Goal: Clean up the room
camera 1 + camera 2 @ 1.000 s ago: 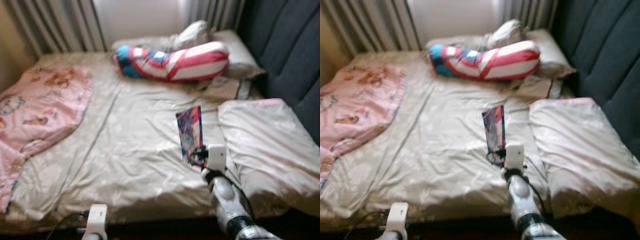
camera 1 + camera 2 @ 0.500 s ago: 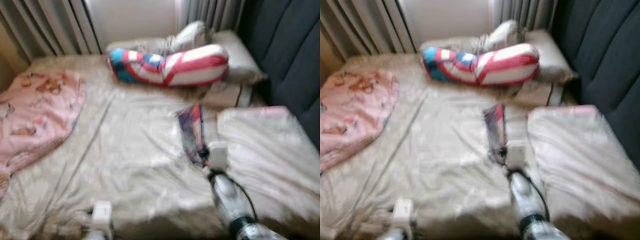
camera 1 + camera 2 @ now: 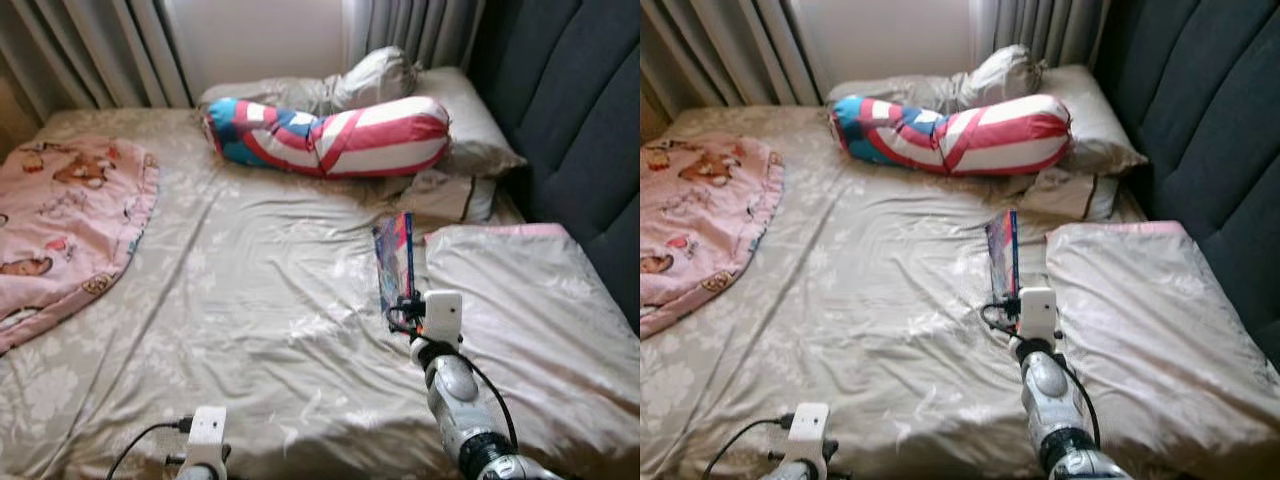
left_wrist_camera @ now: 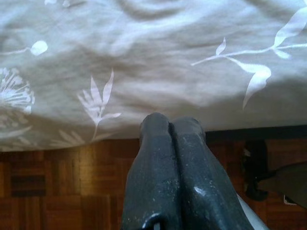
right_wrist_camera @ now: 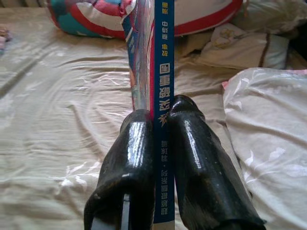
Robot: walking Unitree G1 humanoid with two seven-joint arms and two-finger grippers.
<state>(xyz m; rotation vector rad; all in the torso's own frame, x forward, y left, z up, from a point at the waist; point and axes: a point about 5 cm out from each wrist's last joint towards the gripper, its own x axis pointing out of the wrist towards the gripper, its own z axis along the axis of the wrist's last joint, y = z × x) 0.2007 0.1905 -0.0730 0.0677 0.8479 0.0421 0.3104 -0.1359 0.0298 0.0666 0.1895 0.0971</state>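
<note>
Glossy book (image 5: 156, 62) clamped spine-on in right gripper (image 5: 160, 120), still edge-on as a second ago, lifted off bed (image 3: 230, 300); needs shelving. Left gripper (image 4: 171, 125) closed, empty.

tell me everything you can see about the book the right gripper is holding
The book is a thin paperback with a blue spine printed in white characters and a glossy, colourful cover. The right gripper is shut on its spine edge, one black finger on each side. It stands on edge, held over the beige sheet of the bed, beside a folded pale blanket. Whether it touches the sheet is unclear.
</note>
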